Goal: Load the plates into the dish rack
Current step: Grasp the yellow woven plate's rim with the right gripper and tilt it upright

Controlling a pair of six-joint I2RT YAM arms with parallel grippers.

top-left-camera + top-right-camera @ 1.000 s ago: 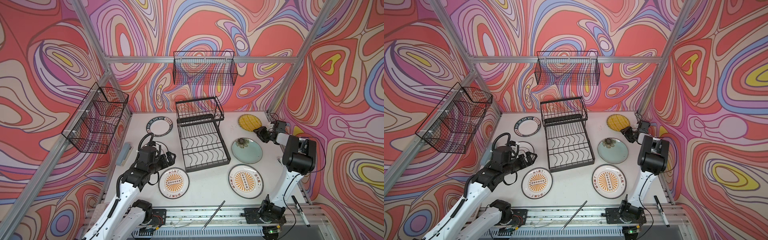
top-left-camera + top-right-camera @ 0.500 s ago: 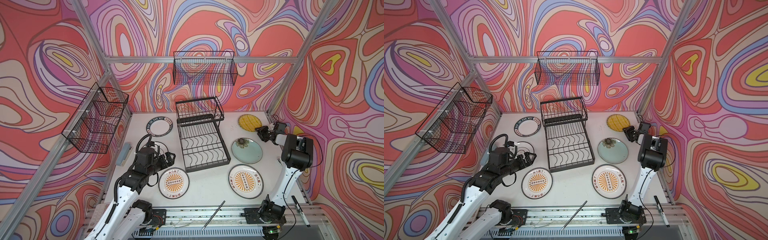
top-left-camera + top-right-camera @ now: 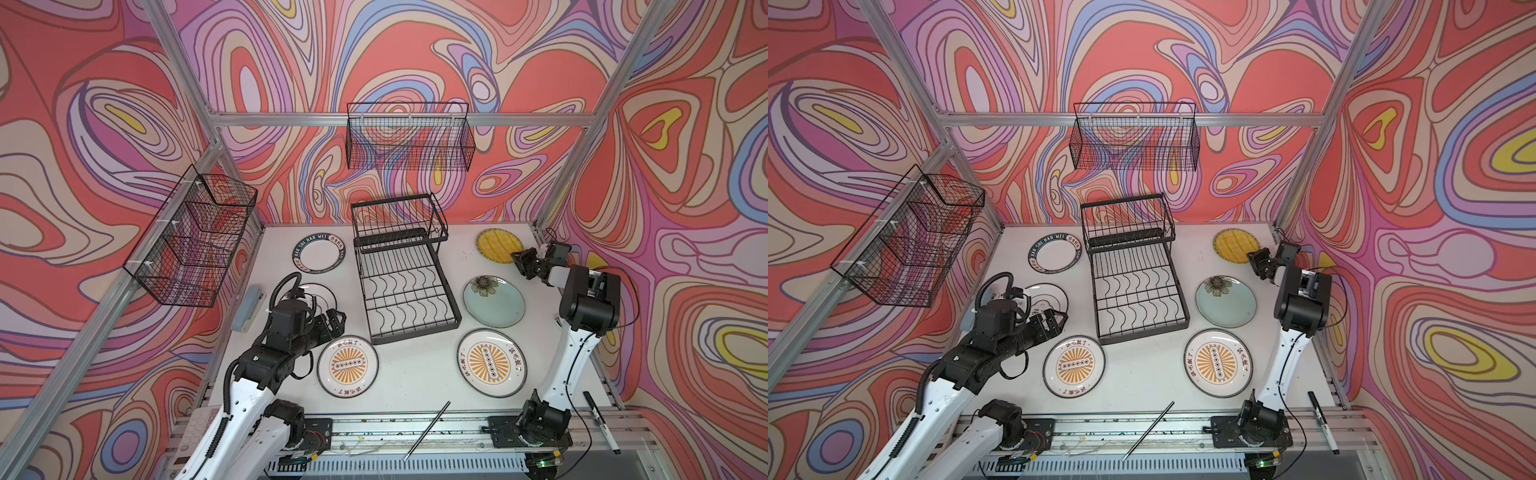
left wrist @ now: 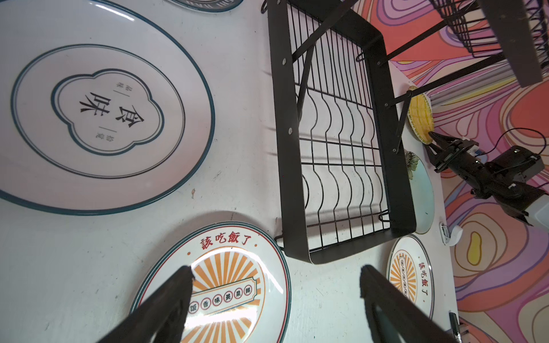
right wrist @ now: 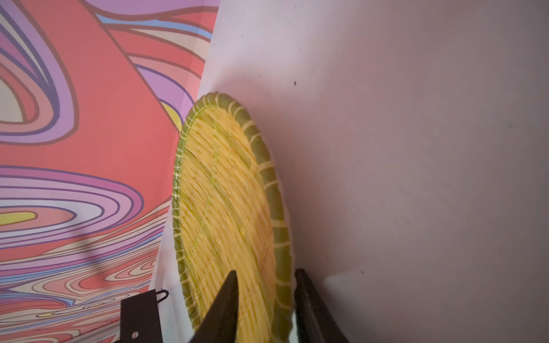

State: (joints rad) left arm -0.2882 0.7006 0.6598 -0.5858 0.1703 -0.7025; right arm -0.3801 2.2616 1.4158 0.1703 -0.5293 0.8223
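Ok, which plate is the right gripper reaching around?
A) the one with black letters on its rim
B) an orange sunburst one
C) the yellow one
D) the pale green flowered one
C: the right gripper straddles the rim of the yellow plate, one finger on each side.

Walls [image 3: 415, 50] of swirling red, purple and yellow enclose a white surface [image 3: 415, 374] on three sides, with an aluminium frame [image 3: 291, 119] carrying two black mesh baskets [image 3: 409, 137], all evenly lit.
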